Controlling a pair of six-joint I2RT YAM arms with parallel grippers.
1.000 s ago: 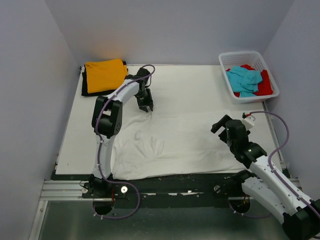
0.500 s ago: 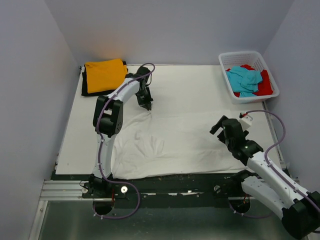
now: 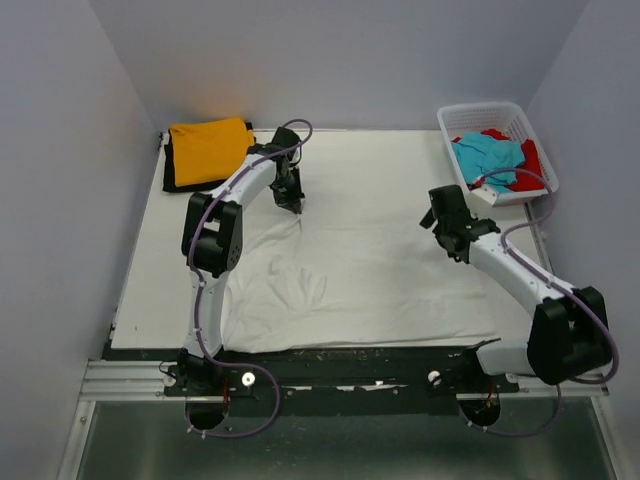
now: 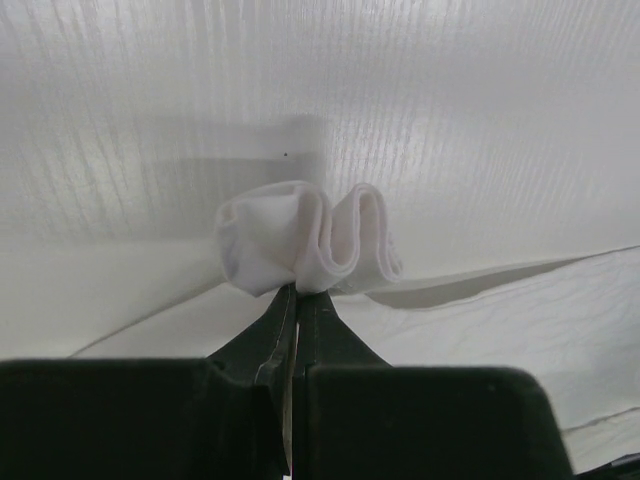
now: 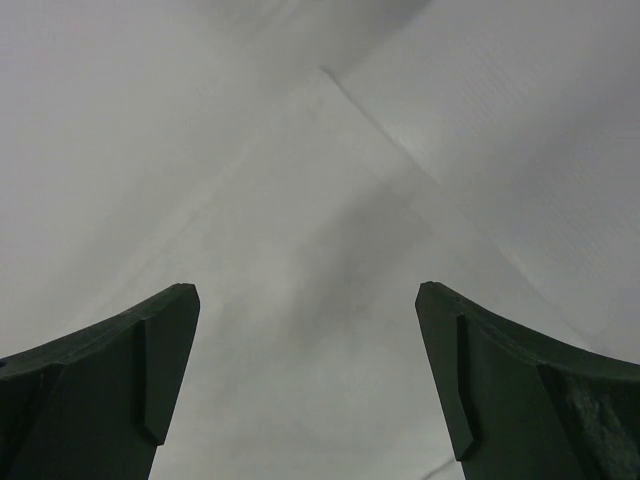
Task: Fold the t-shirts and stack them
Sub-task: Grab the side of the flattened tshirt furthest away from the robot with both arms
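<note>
Reaching far forward, left fingers (image 4: 268,345) clamped on bunched white t-shirt (image 3: 380,280), right fingers (image 5: 150,375) spread above it.

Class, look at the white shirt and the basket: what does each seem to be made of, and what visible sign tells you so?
White shirt: soft matt cloth, probably a knit; it wrinkles where it lies and bunches into rounded folds in the left gripper. Basket: likely moulded white plastic, smooth; its lattice walls hold a stiff, even shape.
</note>
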